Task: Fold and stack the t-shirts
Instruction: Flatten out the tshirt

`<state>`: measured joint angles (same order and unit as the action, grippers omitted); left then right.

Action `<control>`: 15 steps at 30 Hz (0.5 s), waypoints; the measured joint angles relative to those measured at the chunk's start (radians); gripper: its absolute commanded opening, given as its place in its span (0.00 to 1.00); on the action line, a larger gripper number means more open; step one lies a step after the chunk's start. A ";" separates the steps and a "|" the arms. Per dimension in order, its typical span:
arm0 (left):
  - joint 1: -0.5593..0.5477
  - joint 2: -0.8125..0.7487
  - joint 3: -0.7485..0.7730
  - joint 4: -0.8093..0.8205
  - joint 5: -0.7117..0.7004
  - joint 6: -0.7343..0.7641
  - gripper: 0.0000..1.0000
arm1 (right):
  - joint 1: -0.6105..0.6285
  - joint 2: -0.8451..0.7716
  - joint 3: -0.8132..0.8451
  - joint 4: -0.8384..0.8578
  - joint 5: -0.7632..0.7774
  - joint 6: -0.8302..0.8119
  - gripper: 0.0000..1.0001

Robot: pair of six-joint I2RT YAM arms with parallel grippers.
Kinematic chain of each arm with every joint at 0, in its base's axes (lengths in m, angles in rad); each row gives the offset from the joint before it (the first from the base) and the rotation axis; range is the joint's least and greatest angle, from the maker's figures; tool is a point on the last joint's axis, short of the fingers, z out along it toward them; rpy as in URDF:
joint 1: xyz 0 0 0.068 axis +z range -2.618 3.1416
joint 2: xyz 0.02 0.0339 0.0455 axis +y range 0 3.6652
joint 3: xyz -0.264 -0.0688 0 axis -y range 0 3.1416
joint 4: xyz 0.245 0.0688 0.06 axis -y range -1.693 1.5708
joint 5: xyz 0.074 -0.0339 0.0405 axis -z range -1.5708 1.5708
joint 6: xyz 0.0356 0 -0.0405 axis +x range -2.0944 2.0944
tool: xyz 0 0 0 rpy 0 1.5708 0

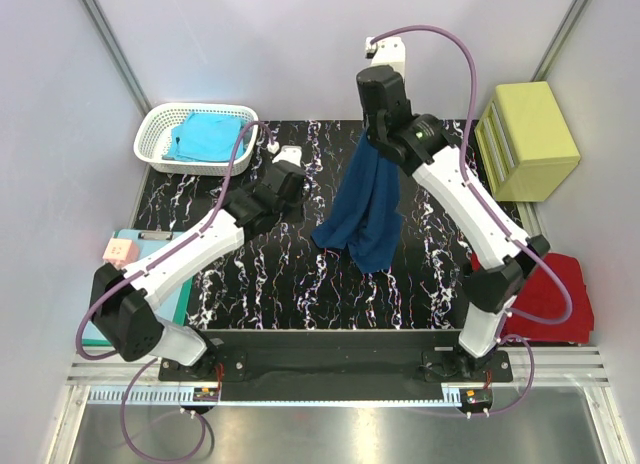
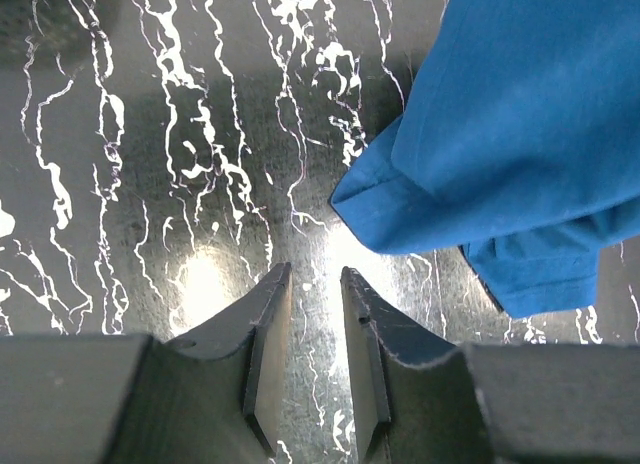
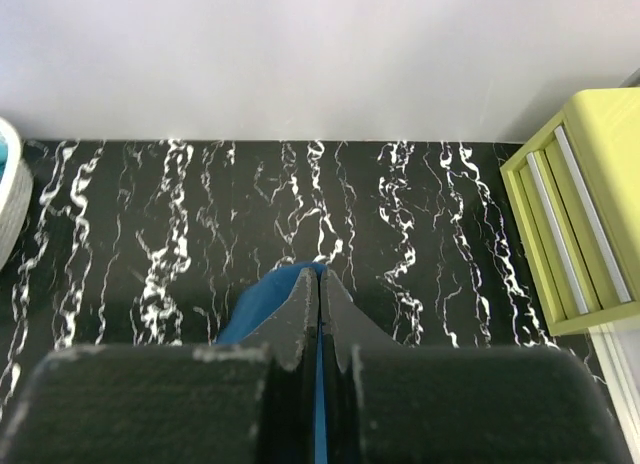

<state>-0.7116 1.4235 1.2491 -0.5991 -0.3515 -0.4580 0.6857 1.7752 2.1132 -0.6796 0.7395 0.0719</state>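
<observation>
Lifting step: right gripper (image 1: 378, 134) was clamped on the top of the navy t-shirt (image 1: 365, 209), held high over the far middle of the mat (image 2: 150, 134).
Left gripper (image 2: 315, 274): jaws slightly apart, empty, low over the mat, just left of the shirt's hanging corner.
Shirt axis: roughly vertical, bunched, lower end pointing down and near; contact with the mat could not be told.
Next move, judged: left gripper takes that corner so the shirt can be spread flat.
</observation>
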 measured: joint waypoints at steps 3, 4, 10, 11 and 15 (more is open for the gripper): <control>-0.007 0.004 -0.001 0.003 0.004 0.001 0.31 | -0.042 0.059 0.059 -0.004 -0.013 0.017 0.00; -0.011 0.005 -0.001 0.006 0.005 0.001 0.31 | -0.047 0.080 0.084 -0.008 -0.021 0.023 0.00; -0.031 0.006 -0.006 0.018 0.007 0.009 0.34 | -0.067 0.139 0.180 -0.039 -0.076 0.049 0.00; -0.032 0.006 -0.007 0.017 0.006 0.011 0.34 | -0.066 0.137 0.192 -0.047 -0.084 0.053 0.00; -0.030 0.023 0.008 0.015 0.008 0.016 0.37 | -0.055 0.095 0.195 -0.060 -0.106 0.055 0.00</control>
<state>-0.7414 1.4467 1.2572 -0.5842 -0.3439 -0.4416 0.6312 1.8702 2.3077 -0.7395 0.6334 0.1272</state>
